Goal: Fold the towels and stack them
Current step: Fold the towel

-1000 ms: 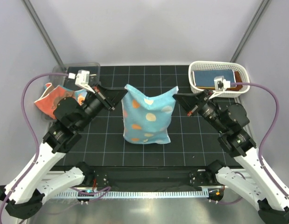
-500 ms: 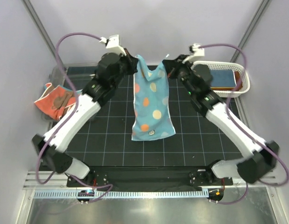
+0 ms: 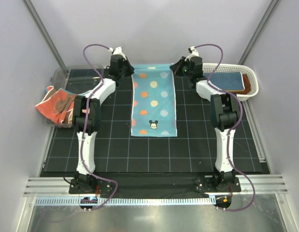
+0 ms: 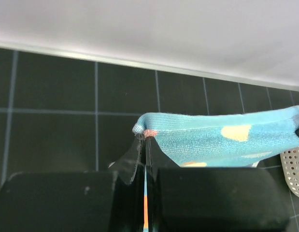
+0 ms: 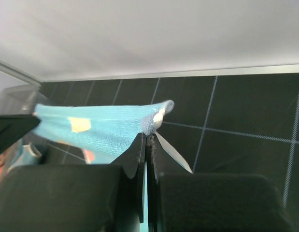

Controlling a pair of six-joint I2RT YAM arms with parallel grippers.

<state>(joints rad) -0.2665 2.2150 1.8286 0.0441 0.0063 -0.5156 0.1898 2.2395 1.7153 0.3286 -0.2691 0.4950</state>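
Observation:
A light-blue polka-dotted towel (image 3: 153, 103) is stretched along the black mat, its near end flat, its far edge lifted between both arms. My left gripper (image 3: 131, 72) is shut on its far left corner; up close the pinched towel corner (image 4: 148, 131) pokes out above the left gripper (image 4: 145, 141). On the other side, my right gripper (image 3: 174, 69) is shut on the far right corner, and the right wrist view has the towel (image 5: 96, 129) running left from the right gripper (image 5: 148, 137). A coral-red towel (image 3: 56, 105) hangs at the left. Folded blue and rust-brown towels (image 3: 225, 80) lie in the basket.
A white lattice basket (image 3: 250, 90) stands at the far right. A clear plastic bin (image 3: 77, 72) stands at the far left, with the coral-red towel draped over its near side. Both arms reach straight out to the far edge of the gridded mat (image 3: 110, 145).
Both arms have stretched out further to the far edge of the mat, pulling the hanging towel away and laying it out long on the mat. Both grips hold.

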